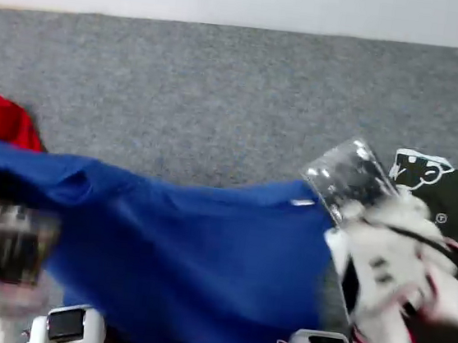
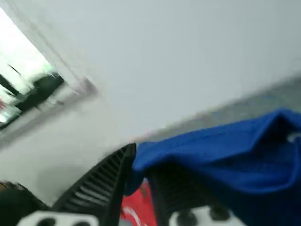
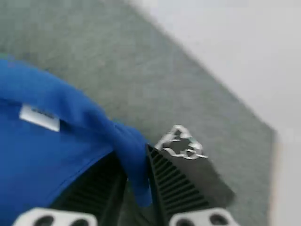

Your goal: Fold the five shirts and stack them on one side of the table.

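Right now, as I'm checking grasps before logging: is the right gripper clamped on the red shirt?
No, in the right wrist view the right gripper pinches an edge of the blue shirt.

High view overhead; close wrist views share shirt [image 1: 203,251].

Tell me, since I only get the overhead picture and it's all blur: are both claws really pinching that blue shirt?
Observer: Yes. The right wrist view shows the right gripper shut on a fold of the blue shirt, close to its white label.
Operator: And the other claw?
Observer: The left gripper is clamped on the shirt's opposite edge.
Operator: Anything underneath there?
Observer: The red shirt shows right behind the left gripper, below the blue cloth it holds.
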### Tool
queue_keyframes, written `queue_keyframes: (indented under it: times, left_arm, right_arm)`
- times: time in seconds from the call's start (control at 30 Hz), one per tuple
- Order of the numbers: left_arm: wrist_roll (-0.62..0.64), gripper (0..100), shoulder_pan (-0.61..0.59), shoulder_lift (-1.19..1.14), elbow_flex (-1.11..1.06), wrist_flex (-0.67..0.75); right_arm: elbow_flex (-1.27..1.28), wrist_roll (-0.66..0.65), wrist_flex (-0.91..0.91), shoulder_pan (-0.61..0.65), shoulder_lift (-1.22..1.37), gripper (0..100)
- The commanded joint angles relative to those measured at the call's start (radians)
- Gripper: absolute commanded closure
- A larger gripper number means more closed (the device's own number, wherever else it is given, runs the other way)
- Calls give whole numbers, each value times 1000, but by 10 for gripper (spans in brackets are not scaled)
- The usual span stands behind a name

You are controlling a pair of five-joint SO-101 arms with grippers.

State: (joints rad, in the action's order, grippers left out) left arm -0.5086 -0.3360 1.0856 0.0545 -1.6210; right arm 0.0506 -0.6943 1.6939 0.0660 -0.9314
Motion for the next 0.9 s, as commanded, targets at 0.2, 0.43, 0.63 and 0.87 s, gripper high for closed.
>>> queue_keyframes:
  times: [0.2,0.43,0.63,0.87]
  left_arm:
    - [-17,995,74,-68,-731,718]
    - [-20,995,224,-78,-1118,1373]
    - [-21,995,249,-315,-1109,1639]
    - [-21,995,252,-703,-773,1649]
  right_arm:
    - [634,14,-644,65,22,987]
    - [654,14,-1009,27,289,987]
    - [437,14,-1115,-30,570,987]
    - [78,63,-1109,-64,869,987]
